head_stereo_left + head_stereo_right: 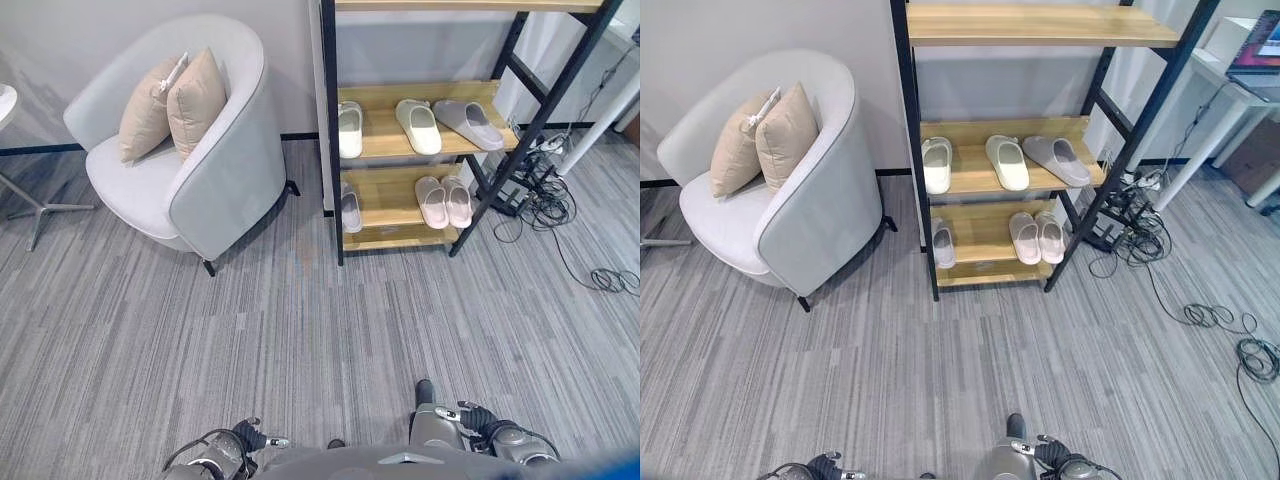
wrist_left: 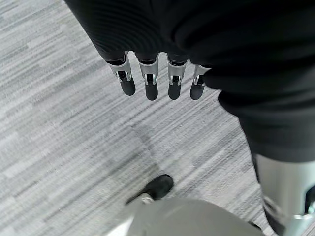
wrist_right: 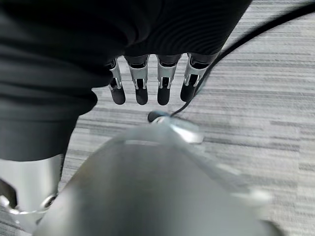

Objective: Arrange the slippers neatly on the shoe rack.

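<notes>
The shoe rack (image 1: 331, 150) has a black frame and wooden shelves and stands against the wall ahead. On its middle shelf lie a white slipper (image 1: 350, 130), a cream slipper (image 1: 418, 126) and a grey slipper (image 1: 468, 123), the grey one turned at an angle. The bottom shelf holds a pale slipper (image 1: 350, 208) at the left and a pink pair (image 1: 444, 200) side by side at the right. My left hand (image 2: 150, 83) hangs over the carpet with straight fingers, holding nothing. My right hand (image 3: 165, 86) hangs the same way, open, far from the rack.
A light grey armchair (image 1: 215, 170) with two beige cushions (image 1: 172, 105) stands left of the rack. Tangled cables (image 1: 545, 195) lie on the grey carpet to the rack's right, near a white table leg (image 1: 600, 120). A metal table base (image 1: 40, 210) is at far left.
</notes>
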You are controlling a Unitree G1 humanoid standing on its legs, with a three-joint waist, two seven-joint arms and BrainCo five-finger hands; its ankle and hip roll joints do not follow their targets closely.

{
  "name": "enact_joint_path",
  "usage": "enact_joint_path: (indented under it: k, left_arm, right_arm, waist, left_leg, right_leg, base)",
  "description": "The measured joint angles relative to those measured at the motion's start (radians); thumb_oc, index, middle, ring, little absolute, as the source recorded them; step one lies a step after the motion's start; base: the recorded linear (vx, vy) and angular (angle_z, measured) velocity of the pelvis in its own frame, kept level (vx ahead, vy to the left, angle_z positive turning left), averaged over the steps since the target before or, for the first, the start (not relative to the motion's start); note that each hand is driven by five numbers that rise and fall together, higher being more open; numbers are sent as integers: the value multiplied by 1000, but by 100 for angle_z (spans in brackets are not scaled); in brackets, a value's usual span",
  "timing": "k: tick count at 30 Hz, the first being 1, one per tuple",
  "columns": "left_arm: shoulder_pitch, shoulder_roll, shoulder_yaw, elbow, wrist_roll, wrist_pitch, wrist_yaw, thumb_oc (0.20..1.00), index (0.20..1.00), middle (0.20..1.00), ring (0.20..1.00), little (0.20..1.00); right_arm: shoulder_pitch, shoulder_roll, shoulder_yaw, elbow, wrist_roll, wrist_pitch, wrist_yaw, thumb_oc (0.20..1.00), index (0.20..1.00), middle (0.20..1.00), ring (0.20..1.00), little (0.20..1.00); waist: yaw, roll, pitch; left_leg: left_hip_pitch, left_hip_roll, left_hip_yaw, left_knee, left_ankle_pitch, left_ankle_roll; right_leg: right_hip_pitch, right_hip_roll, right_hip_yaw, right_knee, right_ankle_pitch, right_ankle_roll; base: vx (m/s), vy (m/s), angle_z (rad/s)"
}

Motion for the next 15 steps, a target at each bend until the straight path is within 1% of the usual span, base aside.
enact_joint_path:
  k: [1,2,3,4,5,6,7,8,9,10,11,12,13,14,15]
  left_arm:
    - [12,-19,0,7,7,-2,0,1000,1000,1000,1000,1000]
    - [18,-15,-4,20,9,-2,1,1000,1000,1000,1000,1000]
    - [17,-15,-3,26,10,-1,0,1000,1000,1000,1000,1000]
    - [16,-24,3,23,10,-5,-5,1000,1000,1000,1000,1000]
    - [15,-27,9,20,8,-7,-5,1000,1000,1000,1000,1000]
    - [3,-27,14,10,6,-8,-3,1000,1000,1000,1000,1000]
    - [-7,-26,15,9,6,-8,1,1000,1000,1000,1000,1000]
    - [-25,-26,14,9,6,-8,1,1000,1000,1000,1000,1000]
    - [-53,-36,12,2,6,-9,1,1000,1000,1000,1000,1000]
    - [-67,-42,11,-19,5,-8,3,1000,1000,1000,1000,1000]
    - [-64,-30,13,-67,4,-19,8,1000,1000,1000,1000,1000]
    - [-64,-18,13,-93,1,-24,14,1000,1000,1000,1000,1000]
    - [-60,-20,12,-97,-4,-24,20,1000,1000,1000,1000,1000]
    - [-61,-24,10,-105,-4,-29,22,1000,1000,1000,1000,1000]
    - [-60,-30,10,-97,-4,-30,23,1000,1000,1000,1000,1000]
  right_arm:
    - [14,1,-28,16,-2,0,5,1000,1000,1000,1000,1000]
    - [24,6,-21,34,-8,1,6,1000,1000,1000,1000,1000]
    - [33,11,-16,60,-16,2,7,1000,1000,1000,1000,1000]
    - [30,-2,-2,81,-24,8,10,1000,1000,1000,1000,1000]
    - [26,-14,1,84,-36,14,15,1000,1000,1000,1000,1000]
    - [34,-35,1,79,-45,23,20,1000,1000,1000,1000,1000]
    - [30,-51,1,75,-47,24,23,1000,1000,1000,1000,1000]
    - [13,-66,4,65,-47,25,23,1000,1000,1000,1000,1000]
    - [8,-98,13,46,-46,24,23,1000,1000,1000,1000,1000]
    - [11,-114,27,30,-46,24,19,1000,1000,1000,1000,1000]
    - [-11,-124,29,22,-46,23,8,1000,1000,1000,1000,1000]
    - [-30,-122,48,17,-45,23,3,1000,1000,1000,1000,1000]
    - [-34,-124,54,13,-45,19,0,1000,1000,1000,1000,1000]
    - [-49,-124,50,13,-44,15,-6,1000,1000,1000,1000,1000]
    - [-63,-122,48,14,-42,12,-11,1000,1000,1000,1000,1000]
  waist:
    - [-2,7,-21]
    - [-9,4,-36]
    - [-19,9,-43]
    - [-4,40,-42]
    - [0,48,-46]
    - [-1,49,-48]
    - [4,47,-46]
    - [6,32,-37]
    - [-2,12,-25]
    - [-4,10,-21]
    - [3,-12,-8]
    - [1,-17,-5]
    - [0,-29,1]
    - [2,-22,2]
    - [4,-15,6]
  left_leg:
    - [9,32,1,1,-19,-29]
    - [21,66,-5,9,-35,-55]
    - [31,103,-26,26,-51,-80]
    - [27,157,-23,58,-40,-113]
    - [16,183,-25,86,-12,-145]
    - [-7,203,-33,136,28,-160]
    - [-47,214,-50,209,54,-175]
    - [-102,221,-60,319,94,-190]
    - [-195,223,-65,460,158,-199]
    - [-257,246,-32,552,193,-177]
    - [-298,268,29,617,152,-171]
    - [-295,260,49,550,125,-166]
    - [-294,256,76,456,115,-158]
    - [-290,243,86,291,120,-160]
    - [-289,240,86,174,141,-170]
  right_leg:
    - [6,6,0,-58,23,0]
    - [45,24,15,-110,44,4]
    - [81,49,32,-116,42,14]
    - [120,100,24,-137,40,-14]
    - [142,125,5,-156,38,-36]
    - [168,148,-16,-184,36,-72]
    - [184,165,-29,-192,28,-106]
    - [198,178,-44,-192,16,-146]
    - [213,184,-77,-186,-7,-191]
    - [217,194,-99,-179,-19,-209]
    - [239,208,-107,-185,-27,-224]
    - [264,217,-110,-199,-39,-236]
    - [283,229,-113,-224,-40,-233]
    - [293,245,-114,-243,-38,-228]
    - [306,258,-119,-259,-37,-226]
  base:
    - [232,-461,40]
    - [240,-562,50]
    - [167,-492,42]
    - [117,-457,37]
    - [67,-388,19]
    - [30,-367,25]
    - [-1,-371,23]
    - [-7,-462,39]
    - [25,-453,56]
    - [78,-389,61]
    - [105,-203,39]
    - [107,-111,23]
    - [94,-43,10]
    - [100,-18,4]
    - [127,-17,2]
